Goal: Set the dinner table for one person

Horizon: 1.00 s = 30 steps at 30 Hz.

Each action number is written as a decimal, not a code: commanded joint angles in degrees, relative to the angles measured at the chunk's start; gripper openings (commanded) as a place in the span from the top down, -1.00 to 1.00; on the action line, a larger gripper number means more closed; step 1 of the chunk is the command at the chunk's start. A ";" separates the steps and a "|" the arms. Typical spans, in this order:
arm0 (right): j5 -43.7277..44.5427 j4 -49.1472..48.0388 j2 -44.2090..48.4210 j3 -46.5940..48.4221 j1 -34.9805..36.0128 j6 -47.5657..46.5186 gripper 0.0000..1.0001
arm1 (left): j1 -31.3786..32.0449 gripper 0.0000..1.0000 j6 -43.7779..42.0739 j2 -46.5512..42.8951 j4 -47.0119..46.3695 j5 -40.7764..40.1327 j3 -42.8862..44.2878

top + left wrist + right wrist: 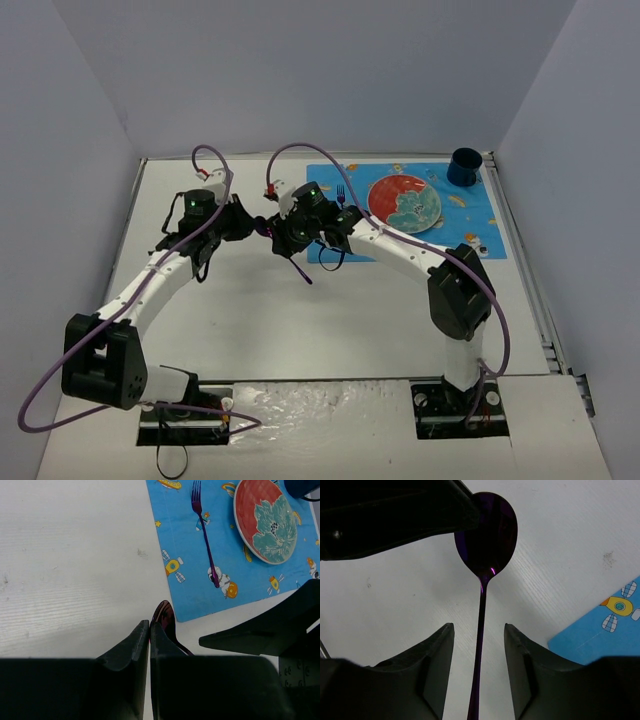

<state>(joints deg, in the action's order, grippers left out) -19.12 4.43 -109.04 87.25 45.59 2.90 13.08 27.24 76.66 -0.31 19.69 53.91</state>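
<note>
Fingers [437, 655] of the right gripper [479, 645] stand apart, one on each side of the spoon's handle, with table showing through the gap on both sides; neither pad touches the metal yet. Fingers [135, 642] of the left gripper [150, 625] are pressed together. In the right wrist view one of them overlaps the left edge of the bowl, so the left gripper is judged to be clenched on the spoon [487, 527] at the bowl end.

Location: the spoon hangs above a bare part of the dinner table [260, 330], just off the near left corner of the blue mat [175, 525], where the two grippers meet.

Governing relation: the spoon's long axis runs straight down the middle of the right gripper. The bowl is at the far end and the handle leads back between the fingers towards the wrist. The fingers therefore face each other across the handle, and the handle sits about midway between them.

Setting: the fork [206, 540] lies on the mat to the left of the plate [265, 520], with the dark cup [464, 166] at the far right corner.

Assessment: this is a handover to the right arm, which is the nearer to the mat. The left gripper should release only once the right has clamped the handle. The thin handle may twist if it is pinched off-centre.
</note>
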 commanded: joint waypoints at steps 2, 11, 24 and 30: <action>2.16 -1.44 -0.12 3.10 0.64 -0.38 0.36 | 0.78 1.00 0.15 -2.16 -5.55 1.64 3.07; 4.51 -1.35 1.01 3.02 0.64 -0.53 0.96 | 1.25 1.00 0.00 -2.74 -6.62 2.02 1.74; 12.37 -0.80 5.11 -5.36 -4.26 1.32 1.00 | 1.02 -0.30 0.03 -2.94 -0.22 -4.24 2.69; 16.62 1.55 8.38 -10.03 -15.61 1.65 1.00 | 0.28 -0.77 -3.12 -5.54 8.69 -12.21 1.90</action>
<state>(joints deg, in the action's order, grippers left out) -7.90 5.83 -106.95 78.32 38.09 3.96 13.83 26.87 75.47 4.18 14.42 53.89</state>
